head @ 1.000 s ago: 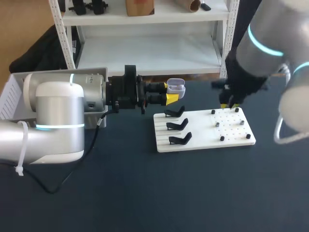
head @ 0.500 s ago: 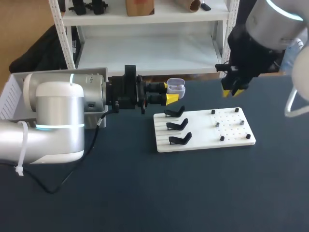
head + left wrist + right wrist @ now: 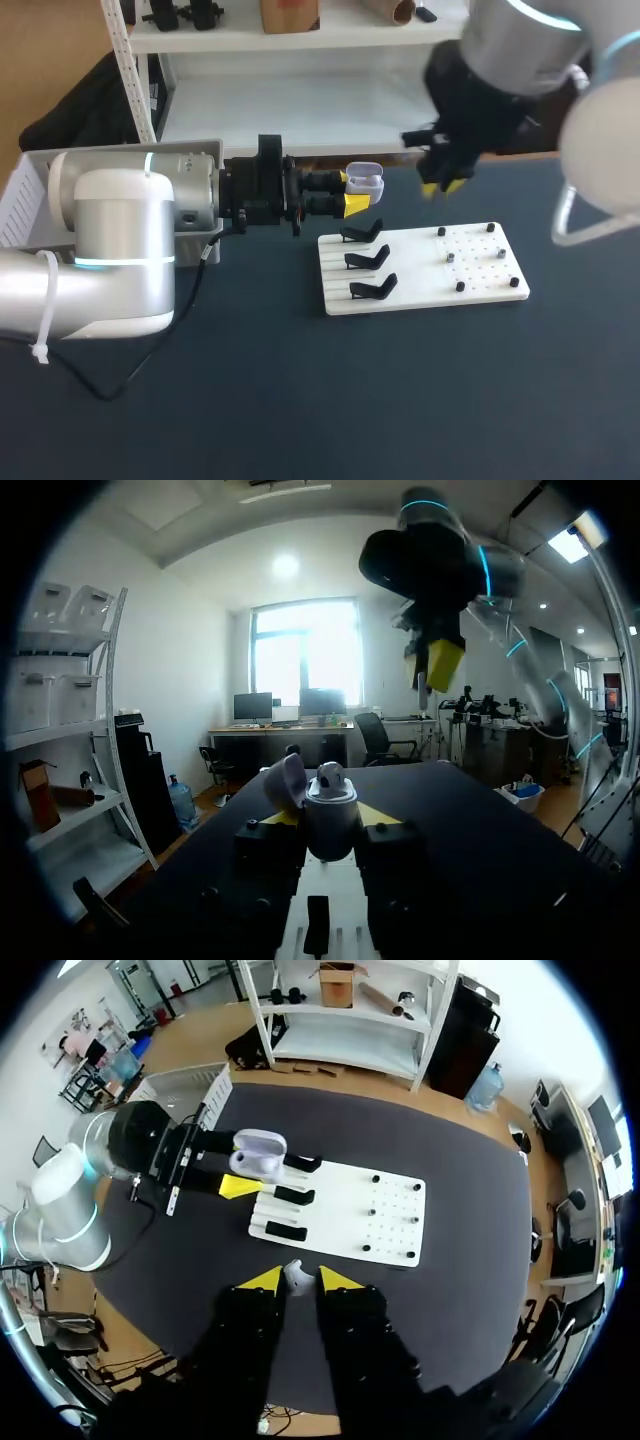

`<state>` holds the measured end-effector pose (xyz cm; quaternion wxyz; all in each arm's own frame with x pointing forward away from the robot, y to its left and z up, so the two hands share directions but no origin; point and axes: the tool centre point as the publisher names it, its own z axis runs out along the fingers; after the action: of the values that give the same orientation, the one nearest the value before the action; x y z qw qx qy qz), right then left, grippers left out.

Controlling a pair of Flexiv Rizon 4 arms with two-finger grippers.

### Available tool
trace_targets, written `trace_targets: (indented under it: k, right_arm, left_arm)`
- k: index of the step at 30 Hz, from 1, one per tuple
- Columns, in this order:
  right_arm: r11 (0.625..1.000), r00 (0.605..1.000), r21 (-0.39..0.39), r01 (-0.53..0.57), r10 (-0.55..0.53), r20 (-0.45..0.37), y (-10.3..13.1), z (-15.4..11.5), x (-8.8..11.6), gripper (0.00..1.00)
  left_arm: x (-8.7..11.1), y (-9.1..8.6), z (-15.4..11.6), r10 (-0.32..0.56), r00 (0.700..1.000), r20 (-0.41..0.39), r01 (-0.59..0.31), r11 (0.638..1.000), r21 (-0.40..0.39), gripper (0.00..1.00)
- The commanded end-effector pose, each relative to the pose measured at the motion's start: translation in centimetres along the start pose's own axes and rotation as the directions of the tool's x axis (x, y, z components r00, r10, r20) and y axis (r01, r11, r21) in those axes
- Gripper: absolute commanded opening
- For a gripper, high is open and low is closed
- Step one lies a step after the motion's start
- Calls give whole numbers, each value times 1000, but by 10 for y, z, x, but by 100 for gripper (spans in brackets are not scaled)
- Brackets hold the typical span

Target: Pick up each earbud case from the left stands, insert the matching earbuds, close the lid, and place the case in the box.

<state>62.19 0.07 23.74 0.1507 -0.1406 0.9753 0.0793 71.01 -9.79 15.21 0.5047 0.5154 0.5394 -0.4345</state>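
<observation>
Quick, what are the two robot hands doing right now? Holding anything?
Left gripper: closed on the open earbud case.
Right gripper: closed on a small white earbud.

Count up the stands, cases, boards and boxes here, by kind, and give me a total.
Black stands: 3
Case: 1
Board: 1
Box: 1
Total: 6
</observation>
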Motion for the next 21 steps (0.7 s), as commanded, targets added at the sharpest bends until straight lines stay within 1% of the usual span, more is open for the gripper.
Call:
trace_targets:
  k: [1, 5, 11, 12, 16, 21]
  right_arm:
    - [1000, 999, 15, 13, -12, -39, 22, -2, -20, 0]
    - [999, 999, 21, 30, -29, -34, 32, 6, -34, 0]
    - [996, 996, 44, 76, -74, -50, 40, 20, -54, 0]
    - [997, 996, 34, 76, -74, -50, 40, 22, -57, 0]
    - [993, 992, 30, 113, -111, -57, 42, 31, -64, 0]
    - [988, 986, 34, 151, -148, -79, 42, 41, -67, 0]
  left_arm:
    - [0, 0, 0, 1, 1000, 2, -1, 1000, -2, 0]
    - [0, 0, 0, 1, 1000, 2, -1, 1000, -2, 0]
    - [0, 0, 0, 1, 1000, 2, -1, 1000, -2, 0]
    - [0, 0, 0, 1, 1000, 2, -1, 1000, -2, 0]
    - [0, 0, 0, 1, 1000, 2, -1, 1000, -2, 0]
    - [0, 0, 0, 1, 1000, 2, -1, 1000, -2, 0]
